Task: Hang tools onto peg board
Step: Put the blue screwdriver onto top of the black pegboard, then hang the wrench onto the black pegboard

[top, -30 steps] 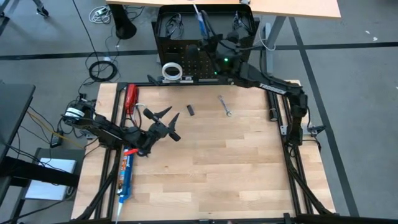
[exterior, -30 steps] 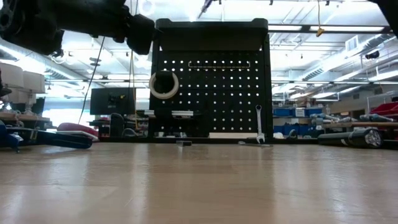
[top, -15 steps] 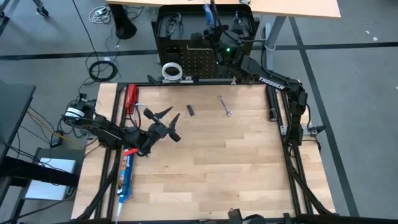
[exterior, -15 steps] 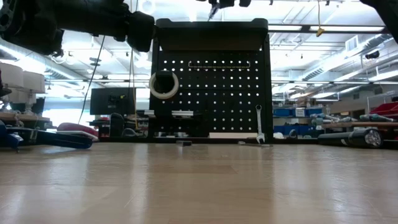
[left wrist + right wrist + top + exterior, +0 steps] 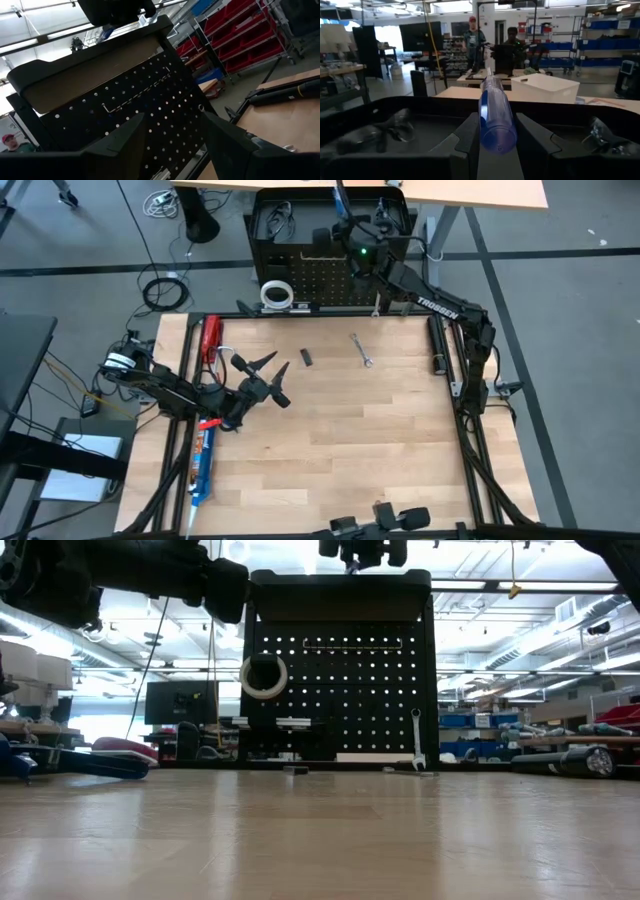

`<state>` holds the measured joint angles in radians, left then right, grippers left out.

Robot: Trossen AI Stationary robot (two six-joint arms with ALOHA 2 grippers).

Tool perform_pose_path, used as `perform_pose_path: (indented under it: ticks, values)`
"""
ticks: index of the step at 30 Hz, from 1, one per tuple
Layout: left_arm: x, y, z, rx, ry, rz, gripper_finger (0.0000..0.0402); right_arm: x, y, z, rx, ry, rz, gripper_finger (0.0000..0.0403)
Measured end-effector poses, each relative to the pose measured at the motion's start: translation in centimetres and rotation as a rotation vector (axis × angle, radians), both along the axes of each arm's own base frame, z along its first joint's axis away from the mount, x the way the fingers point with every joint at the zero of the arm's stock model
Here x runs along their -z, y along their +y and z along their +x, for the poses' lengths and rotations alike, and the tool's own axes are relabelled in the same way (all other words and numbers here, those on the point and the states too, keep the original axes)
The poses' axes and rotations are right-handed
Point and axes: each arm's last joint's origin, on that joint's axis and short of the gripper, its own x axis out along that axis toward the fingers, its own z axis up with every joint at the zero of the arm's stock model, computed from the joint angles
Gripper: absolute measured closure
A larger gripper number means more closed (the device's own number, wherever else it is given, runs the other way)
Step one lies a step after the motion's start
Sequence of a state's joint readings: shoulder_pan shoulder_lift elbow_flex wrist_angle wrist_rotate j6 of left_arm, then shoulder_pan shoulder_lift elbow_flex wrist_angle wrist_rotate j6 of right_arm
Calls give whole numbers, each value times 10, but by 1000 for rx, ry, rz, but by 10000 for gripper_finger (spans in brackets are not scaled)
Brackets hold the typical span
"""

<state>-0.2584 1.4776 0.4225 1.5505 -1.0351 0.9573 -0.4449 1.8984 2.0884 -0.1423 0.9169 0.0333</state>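
Note:
The black peg board (image 5: 320, 278) (image 5: 340, 690) stands upright at the table's far edge. A white tape roll (image 5: 277, 292) (image 5: 263, 677) and a silver wrench (image 5: 416, 736) hang on it. My right gripper (image 5: 346, 227) (image 5: 497, 122) is high above the board's top, shut on the blue-handled screwdriver (image 5: 338, 195). A second wrench (image 5: 362, 350) and a small black tool (image 5: 308, 358) lie on the table. Safety glasses (image 5: 390, 131) (image 5: 602, 131) lie in the tray behind the board. My left gripper (image 5: 277, 378) (image 5: 172, 137) waits open over the table's left part. My right gripper pinches the screwdriver's clear blue handle (image 5: 496, 112) between its two fingers (image 5: 466, 142). The fingers lie level, coming from the table's near side, and run along the handle. The handle's butt end (image 5: 498, 137) faces back toward the wrist. The screwdriver is lifted clear, above the tray.
A red-handled tool (image 5: 210, 340) and a long blue caulking gun (image 5: 203, 458) lie along the table's left edge. People stand in the room beyond the board (image 5: 472, 37). The middle and near part of the wooden table (image 5: 360, 450) is bare.
My right gripper has carried the screwdriver toward the right and the far side, over the peg board's top edge, rolling slightly as it went. It has come into the top of the low view. The screwdriver stays held between the fingers.

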Motion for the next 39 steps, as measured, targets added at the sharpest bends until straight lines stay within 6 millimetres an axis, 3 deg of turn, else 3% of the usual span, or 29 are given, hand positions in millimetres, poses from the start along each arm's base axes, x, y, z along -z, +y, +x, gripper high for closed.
perform_pose_path:
  ticks: [24,39]
  values:
    - [0,0,0,0,0,1,200,9,5,4,-80,0,73,291]
    - [0,0,0,-5,4,2,200,9,6,5,-81,19,64,248]
